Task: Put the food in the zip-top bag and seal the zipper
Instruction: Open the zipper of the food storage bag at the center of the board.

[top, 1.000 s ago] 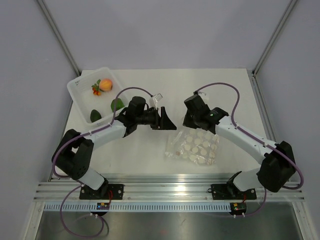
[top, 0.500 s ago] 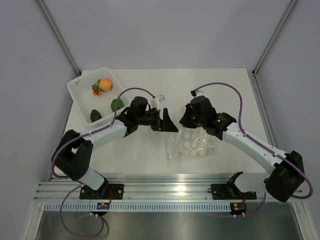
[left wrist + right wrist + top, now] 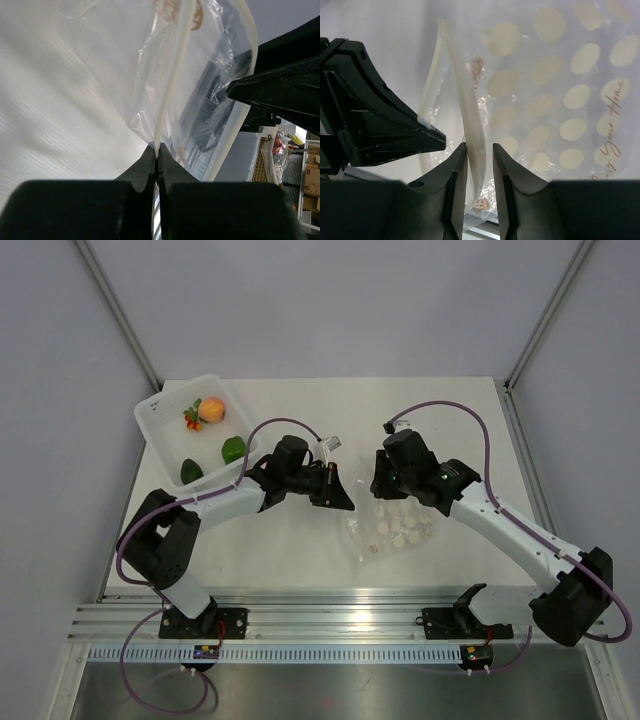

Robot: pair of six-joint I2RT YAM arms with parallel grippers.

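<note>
- Bag [image 3: 555,65]: clear glossy plastic film, crinkled (dots look matt).
- Zipper [image 3: 472,135]: smooth milky plastic.
- Tray [image 3: 165,435]: translucent white plastic.
- Table [image 3: 60,125]: matt white, finely ribbed.
- Right fingers [image 3: 454,190]: matt black plastic.

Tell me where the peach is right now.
In the top view, the peach sits in the white tray at far left, beside the small red-and-green piece.

Layout: tray [image 3: 165,425] far left, zip-top bag [image 3: 398,530] right.
I see the peach [image 3: 211,410], green lump [image 3: 233,450] and red-and-green piece [image 3: 191,418] in the tray; the zip-top bag lies well apart, its edge between my left gripper [image 3: 156,150] and right gripper [image 3: 478,146].
</note>
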